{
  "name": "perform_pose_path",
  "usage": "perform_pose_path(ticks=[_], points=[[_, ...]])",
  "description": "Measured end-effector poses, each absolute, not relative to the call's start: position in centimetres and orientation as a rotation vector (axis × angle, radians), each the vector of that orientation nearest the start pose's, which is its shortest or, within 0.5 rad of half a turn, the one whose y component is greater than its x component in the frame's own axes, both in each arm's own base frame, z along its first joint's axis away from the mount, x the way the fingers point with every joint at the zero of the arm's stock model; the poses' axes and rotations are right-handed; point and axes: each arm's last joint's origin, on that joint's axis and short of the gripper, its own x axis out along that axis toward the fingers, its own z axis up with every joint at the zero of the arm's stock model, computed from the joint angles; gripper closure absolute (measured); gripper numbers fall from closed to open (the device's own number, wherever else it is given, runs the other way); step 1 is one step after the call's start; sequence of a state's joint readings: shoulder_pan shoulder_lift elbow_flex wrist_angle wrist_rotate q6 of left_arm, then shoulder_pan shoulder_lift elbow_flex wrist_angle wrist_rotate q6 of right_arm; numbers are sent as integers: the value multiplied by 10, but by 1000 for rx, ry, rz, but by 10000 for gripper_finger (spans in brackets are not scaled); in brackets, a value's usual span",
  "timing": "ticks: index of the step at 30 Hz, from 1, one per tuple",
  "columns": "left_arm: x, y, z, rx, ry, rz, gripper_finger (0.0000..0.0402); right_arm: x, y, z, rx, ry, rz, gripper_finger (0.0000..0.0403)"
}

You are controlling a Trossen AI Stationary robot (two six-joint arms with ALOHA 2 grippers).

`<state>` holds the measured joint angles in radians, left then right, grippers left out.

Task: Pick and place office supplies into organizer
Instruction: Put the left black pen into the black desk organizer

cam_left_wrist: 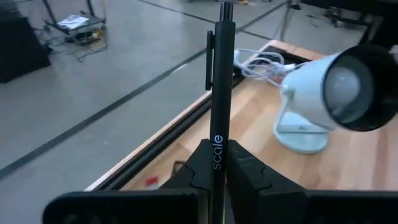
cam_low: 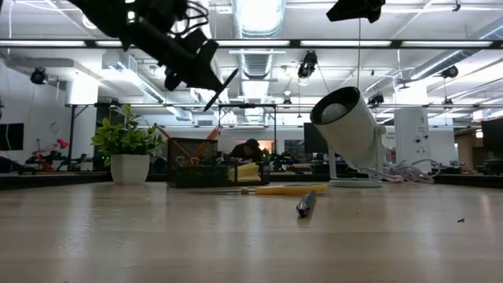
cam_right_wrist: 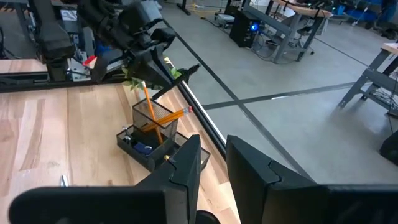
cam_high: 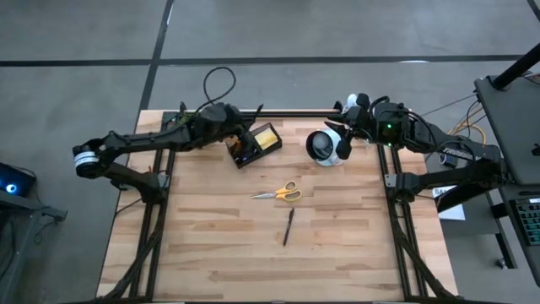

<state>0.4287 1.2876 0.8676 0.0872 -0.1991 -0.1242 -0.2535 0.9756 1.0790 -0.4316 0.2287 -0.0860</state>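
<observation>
From above, the organizer (cam_high: 253, 145) is seen at the surface's (cam_high: 211, 245) far edge, with scissors (cam_high: 278, 193) and a pen (cam_high: 288, 226) left out. In the left wrist view, a black pen (cam_left_wrist: 220, 93) is clamped in the left gripper (cam_left_wrist: 214, 168). In the right wrist view, orange pencils (cam_right_wrist: 152, 115) are already stowed; the right gripper (cam_right_wrist: 214, 168) is part open and empty.

A black pen (cam_left_wrist: 217, 112) stands clamped in the left gripper (cam_left_wrist: 214, 163), just above the black organizer (cam_high: 247, 149); scissors (cam_high: 278, 193) and another pen (cam_high: 288, 227) lie well apart from it.
</observation>
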Motion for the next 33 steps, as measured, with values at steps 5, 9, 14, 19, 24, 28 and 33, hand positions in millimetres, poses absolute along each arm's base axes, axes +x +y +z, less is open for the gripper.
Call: perform_pose_path(ticks=[5,9,14,19,24,28,33], points=[[245,122,268,-147,239,682,395,192,-57,376,-79,351,-463,337],[238,121,256,-139,161,694,395,192,-57,376,-79,351,-463,337],[231,118,246,-129,32,693,395,192,-57,376,-75,351,-464,337],[228,117,238,-128,37,721,395,192,-57,376,-75,351,-464,337],[227,119,237,-125,42,766,395,192,-57,376,-74,351,-464,337],[226,119,235,-124,53,800,395,192,-57,376,-72,350,-465,337],[225,120,234,-122,61,836,395,192,-57,376,-73,351,-465,337]])
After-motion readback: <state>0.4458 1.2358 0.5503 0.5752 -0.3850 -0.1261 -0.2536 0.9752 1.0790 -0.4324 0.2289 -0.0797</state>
